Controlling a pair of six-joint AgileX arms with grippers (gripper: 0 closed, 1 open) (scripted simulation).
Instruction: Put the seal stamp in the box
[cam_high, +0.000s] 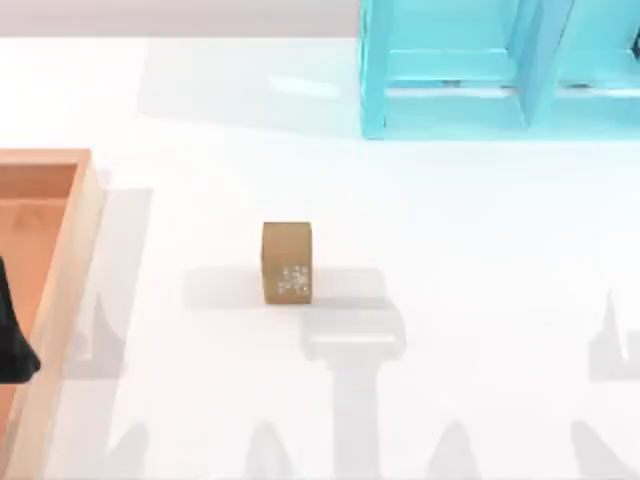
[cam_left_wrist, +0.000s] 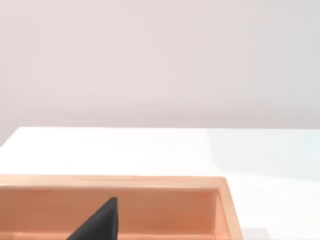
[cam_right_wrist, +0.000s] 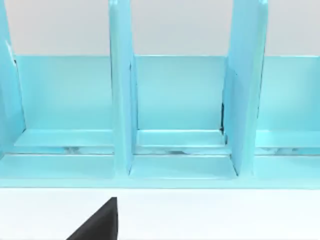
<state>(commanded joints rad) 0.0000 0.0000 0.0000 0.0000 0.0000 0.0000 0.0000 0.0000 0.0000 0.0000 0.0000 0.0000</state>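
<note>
The seal stamp (cam_high: 287, 262) is standing alone near the middle of the table (cam_high: 450, 250), its speckled carved face turned toward the near edge; you are seeing it free on every side, with nothing touching it. The box (cam_high: 62, 270) is lying at the left edge of the table, well apart from the stamp, and its orange-brown inside is showing nothing of the stamp, so you are looking at a task that is, by this evidence, not yet begun: the grasp, the carry and the release are all left to do.

The left hand (cam_high: 12, 335) is appearing as a dark shape over the box at the left edge of the top view, and one dark fingertip (cam_left_wrist: 102, 220) is showing in the left wrist view above the box's floor (cam_left_wrist: 165, 212). You cannot tell from these views whether this hand is spread wide or closed narrow, and it is carrying nothing that can be seen.

In the right wrist view a dark fingertip (cam_right_wrist: 102, 220) of the right hand is hovering over bare table, facing the turquoise shelf unit (cam_right_wrist: 175, 100) that is standing at the far right of the table (cam_high: 500, 70). Its spread likewise cannot be told.

Judged from the layout, the left arm is sitting closer to the box, though either would first have to reach the stamp.
</note>
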